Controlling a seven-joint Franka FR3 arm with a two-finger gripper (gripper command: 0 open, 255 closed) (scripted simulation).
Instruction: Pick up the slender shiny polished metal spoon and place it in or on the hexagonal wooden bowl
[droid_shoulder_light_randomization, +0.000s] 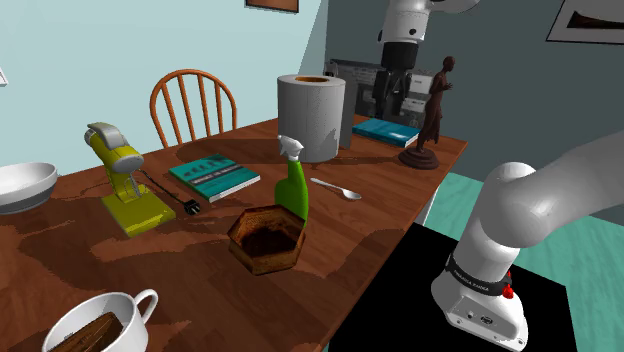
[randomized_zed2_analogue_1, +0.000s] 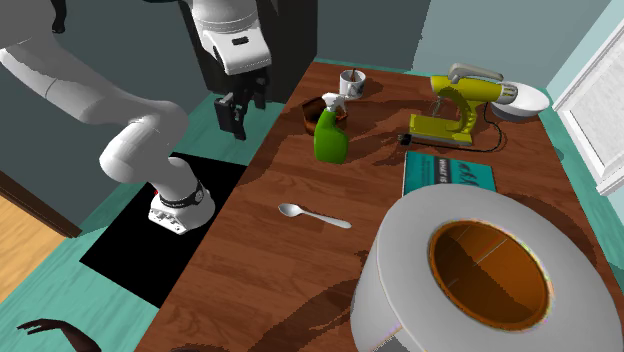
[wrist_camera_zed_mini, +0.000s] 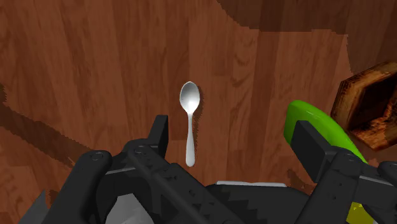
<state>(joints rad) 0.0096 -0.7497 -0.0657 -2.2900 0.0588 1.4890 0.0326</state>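
Brown wood covers the big table (droid_shoulder_light_randomization: 200, 250), and blue-green walls stand behind it. The shiny spoon (droid_shoulder_light_randomization: 335, 188) lies flat on the table, and nothing touches it. In the shoulder view it is just right of the green spray bottle (droid_shoulder_light_randomization: 293, 190). The six-sided wooden bowl (droid_shoulder_light_randomization: 270, 262) sits near the bottle, a bit closer to the camera. Far back stand a fat white paper roll (droid_shoulder_light_randomization: 312, 118) and a small dark statue (droid_shoulder_light_randomization: 432, 110). A yellow mixer (droid_shoulder_light_randomization: 125, 185) and a blue-green book (droid_shoulder_light_randomization: 214, 177) are on the left.

The black gripper (droid_shoulder_light_randomization: 387, 110) hangs in the air, well apart from the spoon. It looks down at the table. In the wrist view the spoon (wrist_camera_zed_mini: 189, 121) shows between the two fingers (wrist_camera_zed_mini: 161, 135), closer to one of them. The fingers are spread wide and hold nothing.
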